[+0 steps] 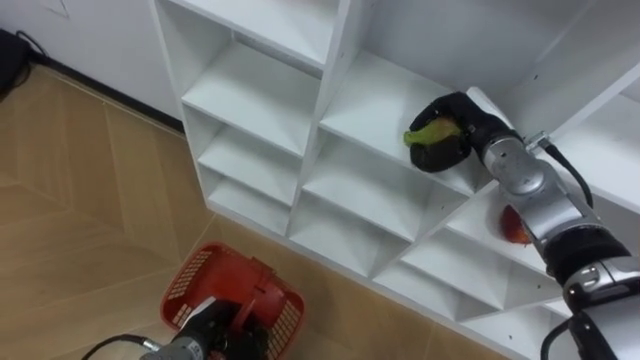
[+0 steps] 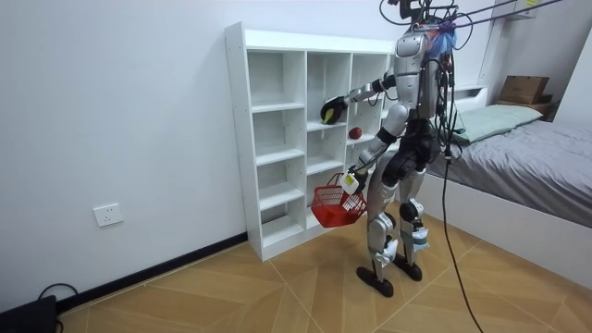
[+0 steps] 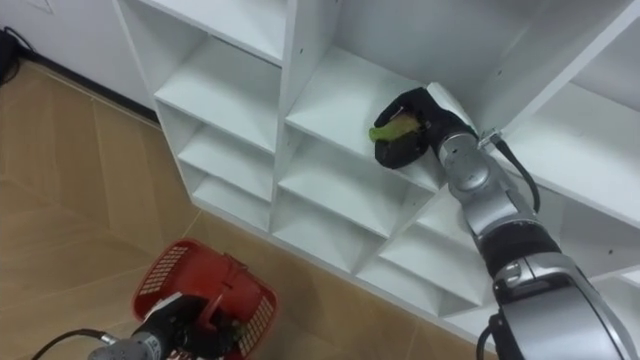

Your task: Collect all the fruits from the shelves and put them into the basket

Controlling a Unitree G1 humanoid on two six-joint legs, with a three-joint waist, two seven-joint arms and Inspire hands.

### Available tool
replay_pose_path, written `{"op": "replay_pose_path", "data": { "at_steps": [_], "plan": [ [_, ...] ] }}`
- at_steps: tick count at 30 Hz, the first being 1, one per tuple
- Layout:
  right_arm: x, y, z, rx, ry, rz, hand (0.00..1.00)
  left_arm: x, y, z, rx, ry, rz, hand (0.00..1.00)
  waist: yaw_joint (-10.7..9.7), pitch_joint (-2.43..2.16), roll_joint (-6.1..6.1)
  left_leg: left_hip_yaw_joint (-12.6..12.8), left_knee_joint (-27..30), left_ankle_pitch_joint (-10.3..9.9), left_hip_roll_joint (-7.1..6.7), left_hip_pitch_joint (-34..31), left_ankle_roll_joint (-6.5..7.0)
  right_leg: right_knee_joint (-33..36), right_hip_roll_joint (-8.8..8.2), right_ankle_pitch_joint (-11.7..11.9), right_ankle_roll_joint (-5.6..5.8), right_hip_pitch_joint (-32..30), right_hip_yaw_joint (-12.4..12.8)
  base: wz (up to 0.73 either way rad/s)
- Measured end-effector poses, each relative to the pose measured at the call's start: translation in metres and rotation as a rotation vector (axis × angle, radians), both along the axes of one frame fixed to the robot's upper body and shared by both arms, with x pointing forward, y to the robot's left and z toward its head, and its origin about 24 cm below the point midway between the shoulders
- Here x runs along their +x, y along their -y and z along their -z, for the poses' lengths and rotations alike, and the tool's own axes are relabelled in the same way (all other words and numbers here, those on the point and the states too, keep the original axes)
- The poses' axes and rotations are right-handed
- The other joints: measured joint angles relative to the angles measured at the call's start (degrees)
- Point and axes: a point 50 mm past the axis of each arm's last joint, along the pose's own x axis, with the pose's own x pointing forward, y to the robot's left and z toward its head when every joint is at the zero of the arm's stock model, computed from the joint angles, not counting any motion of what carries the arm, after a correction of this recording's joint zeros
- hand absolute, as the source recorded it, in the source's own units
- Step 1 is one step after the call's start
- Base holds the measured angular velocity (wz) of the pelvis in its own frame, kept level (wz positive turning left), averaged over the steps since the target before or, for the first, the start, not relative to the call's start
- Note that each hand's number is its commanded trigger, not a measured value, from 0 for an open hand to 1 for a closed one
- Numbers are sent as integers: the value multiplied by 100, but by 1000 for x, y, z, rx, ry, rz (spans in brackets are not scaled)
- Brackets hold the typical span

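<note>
Left eye view showed my right hand (image 1: 450, 135) curled round the yellow-green fruit (image 1: 424, 131), which lay on a middle shelf of the white closet (image 1: 372, 100). My left hand (image 1: 215, 325) was closed on the handle of the red basket (image 1: 190, 285), held low near the closet's foot. Procedure, as I judged it: confirm a firm wrap before lifting, raise the fruit clear of the shelf board, withdraw straight out without striking the divider, then lower it over the basket. A red fruit (image 1: 513, 228) sat on the shelf below, partly behind my forearm
</note>
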Motion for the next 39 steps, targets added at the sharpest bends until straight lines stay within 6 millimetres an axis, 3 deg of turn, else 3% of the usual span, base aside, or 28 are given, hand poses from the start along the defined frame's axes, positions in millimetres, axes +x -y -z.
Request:
{"op": "replay_pose_path", "data": {
  "at_steps": [18, 25, 31, 39],
  "plan": [
    [0, 0, 1, 0, -10, -6, 100, 1, 1, 0, 1, 0, 6, 100, 0, 0, 5, 4, 7, 2, 0, 1, 1, 0, -1, 0, 0, 2, 2, 0],
    [0, -1, 0, -8, -3, -16, 100, 1, 3, 0, 3, -3, 26, 100, 1, -6, 60, 35, 6, 1, 3, 13, 1, -2, 0, 0, 0, 4, 44, 0],
    [-2, -9, -1, -3, 11, -49, 100, 1, 2, -1, -22, -2, 1, 100, -31, -28, 125, 70, -9, 1, 14, 36, 1, -6, 3, 2, 0, 16, 61, -1],
    [-24, -26, 5, 38, 51, -145, 100, 2, 8, 0, -50, 2, -16, 100, -117, -75, 208, 215, -107, 2, 43, 130, 2, -13, 3, 3, -1, 11, 160, -9]
  ]
}}
